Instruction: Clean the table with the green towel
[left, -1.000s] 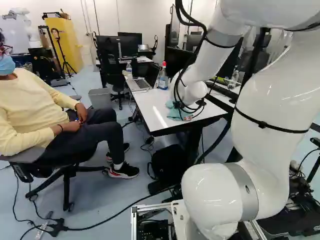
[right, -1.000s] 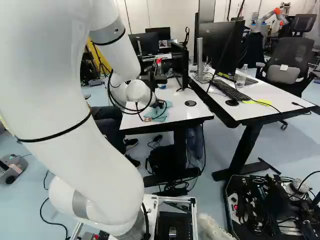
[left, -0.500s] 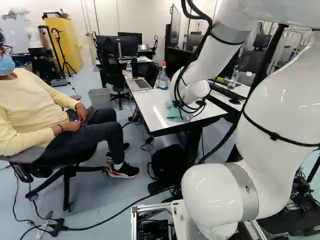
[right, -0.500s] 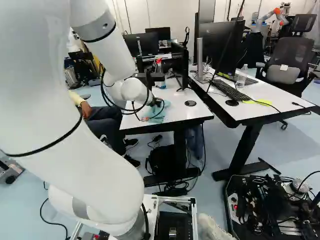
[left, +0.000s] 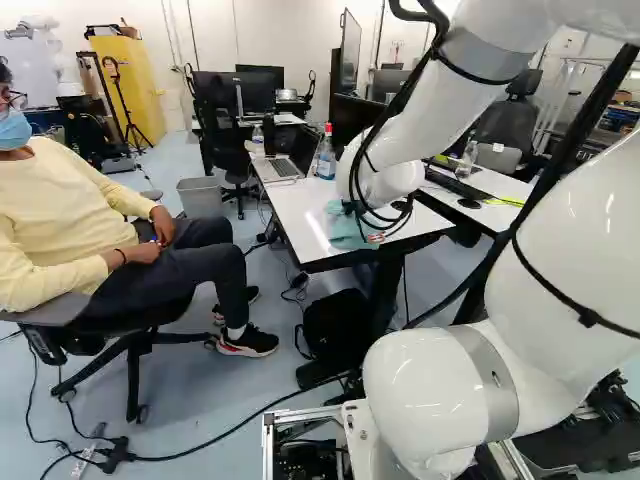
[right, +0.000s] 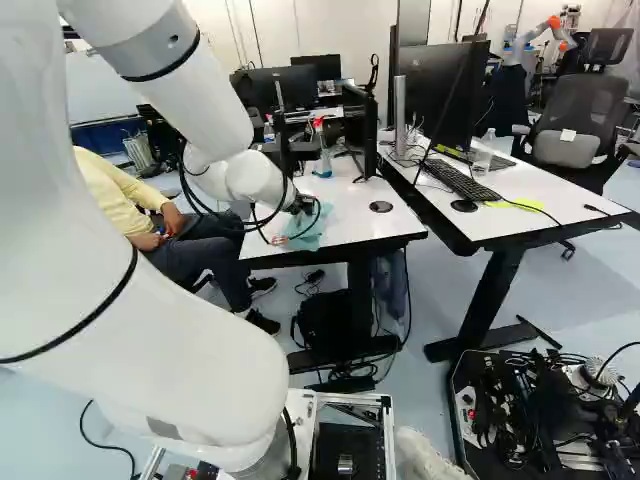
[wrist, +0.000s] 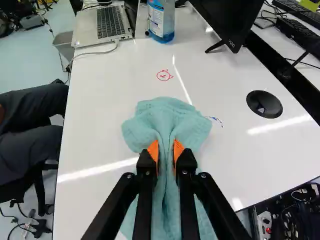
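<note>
Fingers (wrist: 186, 165) pinched on the green towel (wrist: 167, 112), cloth bunched between. Towel's on the white table (wrist: 107, 105), blue mark (wrist: 215, 120) beside it, red doodle (wrist: 164, 75) ahead, bottle (wrist: 161, 21) farther out.

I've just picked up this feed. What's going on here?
The white arm has the green towel pinched between its orange-padded fingers, and the towel lies bunched on the white table. The wipe isn't finished: a red drawing remains ahead of the towel, and small blue marks show right by its edge. The spray bottle and laptop stand farther ahead on the same table.
</note>
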